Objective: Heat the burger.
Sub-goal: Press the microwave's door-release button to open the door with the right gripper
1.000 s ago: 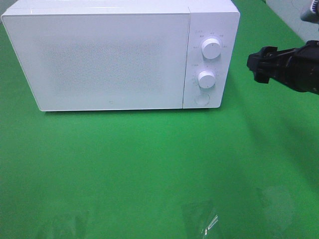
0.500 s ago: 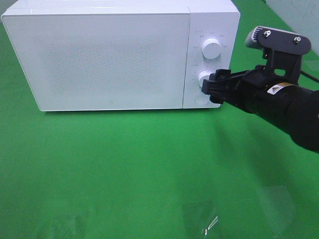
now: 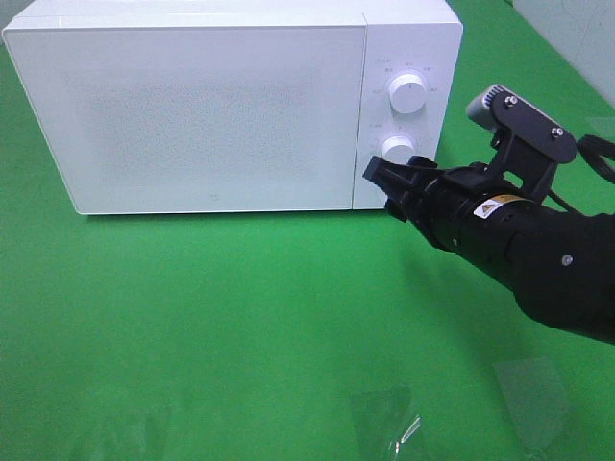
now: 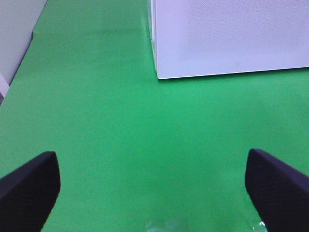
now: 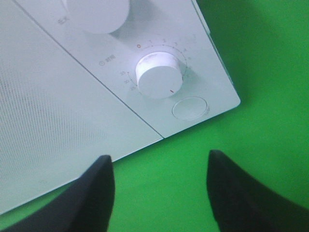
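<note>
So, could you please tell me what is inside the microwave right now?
The microwave has its door shut, and the white speckled panel hides the whole cavity. Only the outside shows; whether the burger is in there cannot be told.

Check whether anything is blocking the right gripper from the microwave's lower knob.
Nothing visible does. The right gripper, fingers open, faces the lower knob on the microwave; nothing lies between them.

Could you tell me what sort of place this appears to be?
Probably a robotics test bench, not a real kitchen: a white microwave stands on a plain green table cover, and a black robot arm hovers at its dials.
</note>
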Controlling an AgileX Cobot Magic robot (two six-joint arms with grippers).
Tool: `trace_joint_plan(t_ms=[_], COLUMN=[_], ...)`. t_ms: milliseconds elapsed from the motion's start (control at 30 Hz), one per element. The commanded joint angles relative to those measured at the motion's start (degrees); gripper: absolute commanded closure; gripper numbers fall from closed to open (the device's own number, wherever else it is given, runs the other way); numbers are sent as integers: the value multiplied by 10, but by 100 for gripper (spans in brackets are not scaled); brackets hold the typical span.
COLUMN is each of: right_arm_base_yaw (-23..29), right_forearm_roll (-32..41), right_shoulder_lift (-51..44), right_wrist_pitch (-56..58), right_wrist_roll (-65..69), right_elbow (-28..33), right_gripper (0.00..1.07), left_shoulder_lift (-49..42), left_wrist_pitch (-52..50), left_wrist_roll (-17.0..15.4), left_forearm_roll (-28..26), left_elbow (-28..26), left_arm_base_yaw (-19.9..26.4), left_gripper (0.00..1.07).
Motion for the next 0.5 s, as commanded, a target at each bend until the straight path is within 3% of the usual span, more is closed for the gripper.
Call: trace_joint_plan(t_ms=[33,67,100,167,233,300,500], right_arm_base_yaw=[3,3,3,3,3,3,3], right_forearm_roll=[-6,-6,-6,-6,-6,-6,-5], right_shoulder_lift=[0,0,0,0,0,0,0], right_wrist_pitch=[2,2,2,2,2,2,-5], right_wrist_roll=[79,126,126,227,227,324,457], right_elbow=[-2,-2,-2,-2,-2,-2,-2], right_gripper=[63,73,73,90,90,101,107], left_shoulder_lift=[-10,-10,-10,-10,-10,-10,-10], left_wrist_pitch=[-3,-3,-3,-3,-3,-3,-3], left_wrist_roll=[1,1,1,1,1,1,1], left_forearm_roll=[-3,-3,-3,-3,-3,-3,-3], left_elbow=[2,2,2,2,2,2,2], left_arm_base_yaw=[1,1,1,1,1,1,1], left_gripper=[10,10,10,10,10,10,10])
